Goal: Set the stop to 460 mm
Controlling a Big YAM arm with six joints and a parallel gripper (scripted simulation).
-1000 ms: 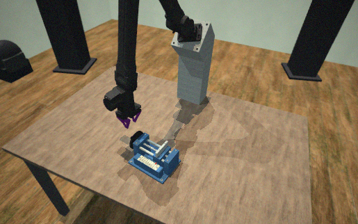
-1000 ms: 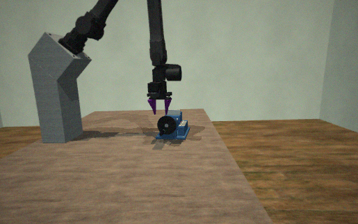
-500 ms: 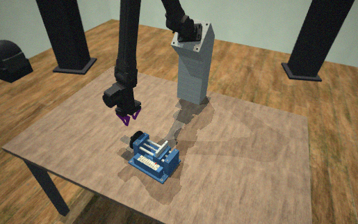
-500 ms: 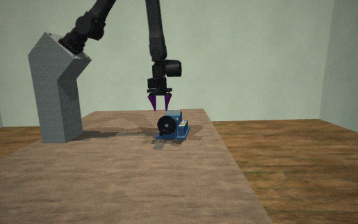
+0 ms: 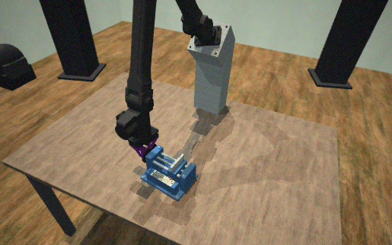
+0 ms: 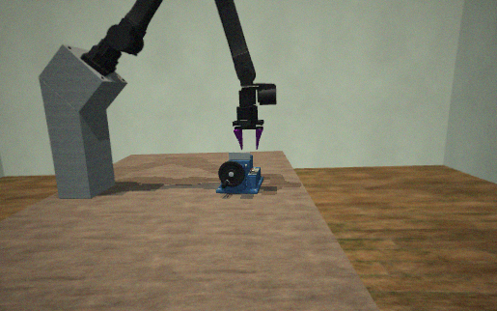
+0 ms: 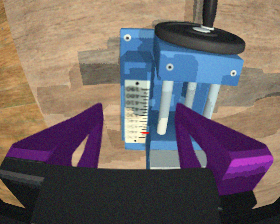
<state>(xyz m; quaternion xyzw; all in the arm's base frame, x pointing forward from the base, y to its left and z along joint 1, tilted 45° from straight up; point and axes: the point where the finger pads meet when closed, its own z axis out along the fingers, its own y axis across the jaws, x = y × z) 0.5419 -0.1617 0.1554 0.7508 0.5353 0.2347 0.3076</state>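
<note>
Wood counter (image 5: 267,160) | fingers (image 6: 247,139) spread, empty, above fixture (image 6: 240,180) | handwheel (image 6: 231,172) free | step: release looks done; next: check stop reading.

Purple-fingered tool (image 7: 139,137) open above blue stop fixture (image 7: 180,90), black handwheel (image 7: 199,36) at its far end

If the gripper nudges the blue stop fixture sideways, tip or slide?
Probably slides rather than tips: the blue stop fixture looks squat, with a broad base plate flat on the table. The handwheel likely spins before the body moves. It looks rigid.
</note>
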